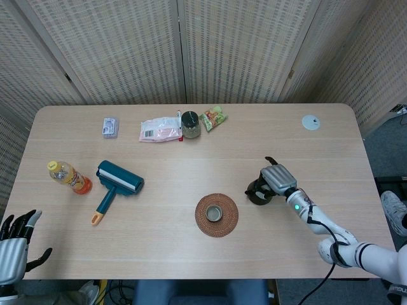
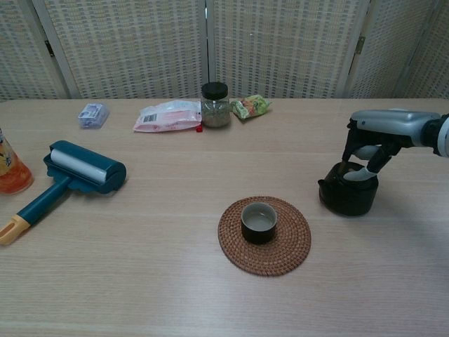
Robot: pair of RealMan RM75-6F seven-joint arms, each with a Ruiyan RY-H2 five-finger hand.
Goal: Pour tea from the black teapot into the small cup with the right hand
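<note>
The black teapot (image 1: pixel 256 192) (image 2: pixel 346 197) stands on the table to the right of the small cup. My right hand (image 1: pixel 277 178) (image 2: pixel 377 135) comes over it from the right, and its curled fingers grip the handle on top. The small dark cup (image 1: pixel 214 213) (image 2: pixel 259 221) sits upright in the middle of a round woven coaster (image 1: pixel 202 223) (image 2: pixel 230 247), a short gap left of the teapot. My left hand (image 1: pixel 14 244) hangs off the table's near left corner with its fingers spread and nothing in it; only the head view shows it.
A teal lint roller (image 1: pixel 118 182) (image 2: pixel 78 169) and an orange bottle (image 1: pixel 68 176) (image 2: pixel 8 172) lie at the left. Along the back are a small blue packet (image 1: pixel 110 127), a pink packet (image 1: pixel 160 130), a jar (image 1: pixel 190 124) (image 2: pixel 215 104), a green snack (image 1: pixel 213 117) and a white disc (image 1: pixel 311 122).
</note>
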